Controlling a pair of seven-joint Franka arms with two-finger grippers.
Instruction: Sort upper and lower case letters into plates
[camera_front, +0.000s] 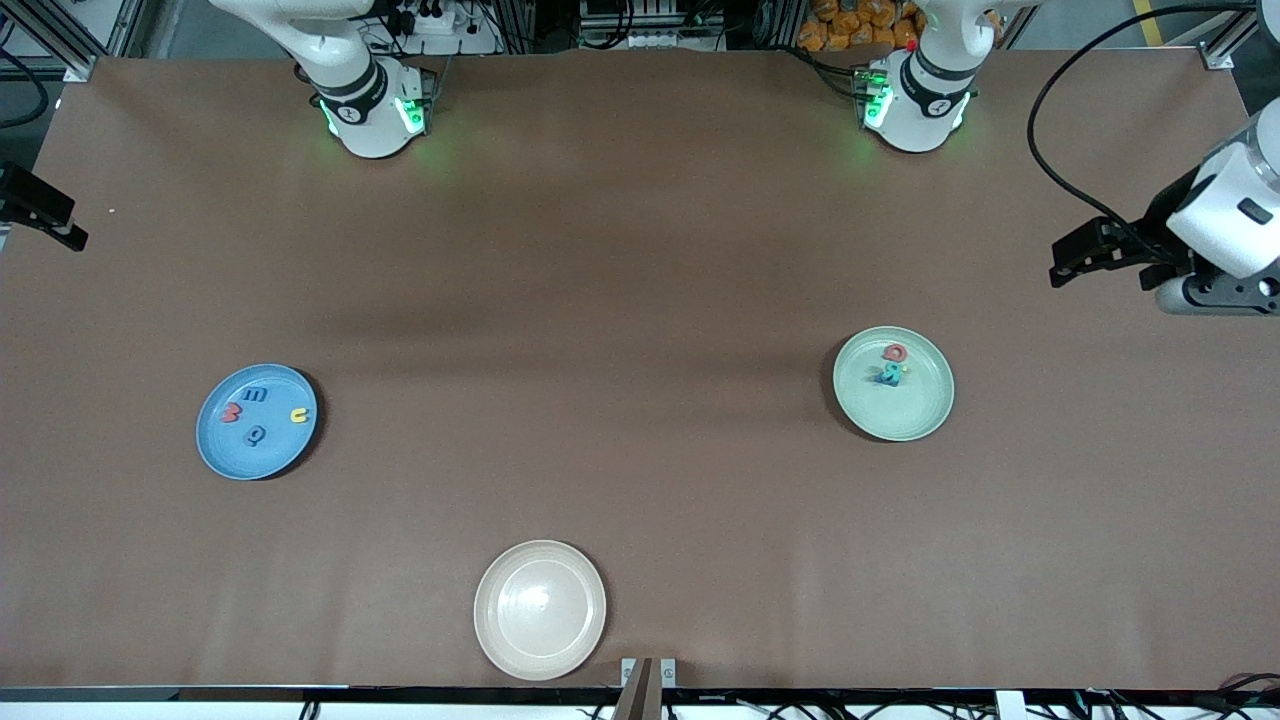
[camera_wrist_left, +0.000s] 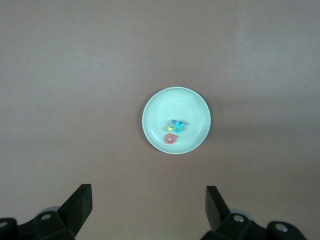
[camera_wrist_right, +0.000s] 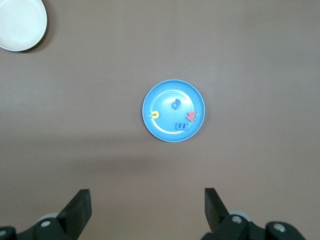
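**Letters in two plates, both my grippers free**

Four letters lie in the sky blue plate (camera_front: 256, 421), toward my right arm's end of the table: a blue m (camera_front: 256, 395), a red one (camera_front: 232, 412), a yellow u (camera_front: 299, 415) and a blue a (camera_front: 256, 435). In the mint green plate (camera_front: 893, 384), toward my left arm's end, a red letter (camera_front: 895, 352) lies beside a small huddle of blue, teal and yellow letters (camera_front: 888, 375); I cannot count that huddle.

Bare brown table (camera_front: 620, 300) surrounds both plates, well apart. One empty cream plate (camera_front: 540, 610) sits nearest the front camera.

My left gripper (camera_wrist_left: 149, 204) hangs with fingers spread, holding nothing, near the table's edge beside the mint plate. My right gripper (camera_wrist_right: 148, 206), equally spread and empty, waits at its table end.
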